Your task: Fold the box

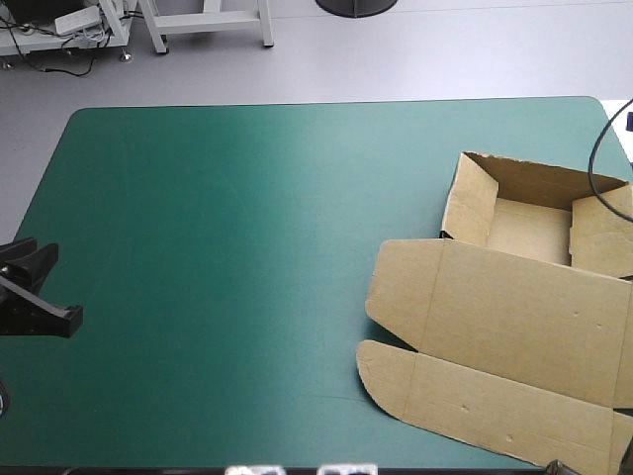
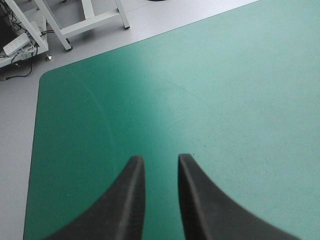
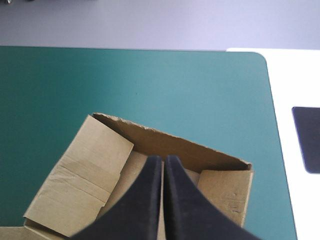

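Observation:
The brown box (image 1: 514,317) lies at the table's right side. Its tray part (image 1: 524,230) has walls raised toward the far right. The lid panel and a front flap (image 1: 475,406) lie flat toward the near edge. My left gripper (image 1: 47,287) hovers at the table's left edge, far from the box. In the left wrist view the left gripper (image 2: 159,160) is open over bare cover with nothing between its fingers. In the right wrist view the right gripper (image 3: 162,159) is shut, its tips pointing over the tray (image 3: 80,185). It holds nothing that I can see.
The teal-green cover (image 1: 247,247) stretches from the left gripper to the box. The box's right part runs past the picture's right side in the high view. Beyond the table's far right corner sits a white surface (image 3: 295,100) with a dark panel (image 3: 307,140).

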Motion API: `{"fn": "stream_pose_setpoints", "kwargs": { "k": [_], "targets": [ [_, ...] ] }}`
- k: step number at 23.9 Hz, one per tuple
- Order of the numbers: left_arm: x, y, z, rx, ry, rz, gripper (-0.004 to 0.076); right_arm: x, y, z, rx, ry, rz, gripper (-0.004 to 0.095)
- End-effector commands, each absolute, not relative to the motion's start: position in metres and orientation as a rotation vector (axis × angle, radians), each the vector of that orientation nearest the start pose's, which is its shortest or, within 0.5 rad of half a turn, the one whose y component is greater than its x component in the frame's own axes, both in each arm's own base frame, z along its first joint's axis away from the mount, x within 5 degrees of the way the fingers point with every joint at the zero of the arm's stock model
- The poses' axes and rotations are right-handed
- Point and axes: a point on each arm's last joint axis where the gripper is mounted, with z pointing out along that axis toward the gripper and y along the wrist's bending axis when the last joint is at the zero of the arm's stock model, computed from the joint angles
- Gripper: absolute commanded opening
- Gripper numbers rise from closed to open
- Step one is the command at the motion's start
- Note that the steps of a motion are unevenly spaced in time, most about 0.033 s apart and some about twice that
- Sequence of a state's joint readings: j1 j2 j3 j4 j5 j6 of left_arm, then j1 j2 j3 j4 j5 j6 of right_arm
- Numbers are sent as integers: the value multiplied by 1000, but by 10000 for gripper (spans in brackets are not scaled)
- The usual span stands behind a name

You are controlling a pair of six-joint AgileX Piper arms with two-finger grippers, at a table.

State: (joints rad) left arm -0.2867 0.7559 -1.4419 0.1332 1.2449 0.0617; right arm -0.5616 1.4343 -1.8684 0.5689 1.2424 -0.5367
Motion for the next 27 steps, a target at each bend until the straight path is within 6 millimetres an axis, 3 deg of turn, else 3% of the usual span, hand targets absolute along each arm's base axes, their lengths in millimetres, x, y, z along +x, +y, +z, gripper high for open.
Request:
{"fn": "stream_pose_setpoints", "kwargs": {
  "k": [1, 3, 4, 8, 11, 12, 14, 16, 20, 21, 27],
  "targets": [
    [52, -4, 509, 285, 1869, -10, 76, 200, -70, 544, -91, 1987, 9, -24],
    [41, 0, 510, 278, 1840, -14, 43, 173, -54, 551, -104, 1952, -40, -24],
    [30, 3, 510, 273, 1803, -16, 14, 149, -43, 549, -99, 1951, -97, -24],
    [8, 10, 498, 262, 1747, -14, -6, 101, -23, 533, -66, 1932, -245, -24],
    [-6, 14, 460, 267, 1723, -15, -6, 54, 3, 496, -22, 1900, -274, -24],
    [-8, 14, 453, 264, 1724, -18, -6, 49, 6, 489, -16, 1902, -272, -24],
    [-13, 15, 419, 262, 1741, -41, -6, 32, 18, 457, 42, 1893, -220, -24],
    [-12, 14, 390, 239, 1777, -72, -6, 25, 26, 428, 45, 1905, -160, -25],
    [-4, 11, 353, 215, 1833, -97, -6, 25, 33, 389, -12, 1911, -64, -25],
    [-2, 10, 338, 220, 1847, -95, -6, 28, 36, 369, -89, 1900, -17, -25],
    [1, 9, 297, 212, 1857, -110, -6, 41, 41, 305, -286, 1954, 217, -25]
  ]
}}
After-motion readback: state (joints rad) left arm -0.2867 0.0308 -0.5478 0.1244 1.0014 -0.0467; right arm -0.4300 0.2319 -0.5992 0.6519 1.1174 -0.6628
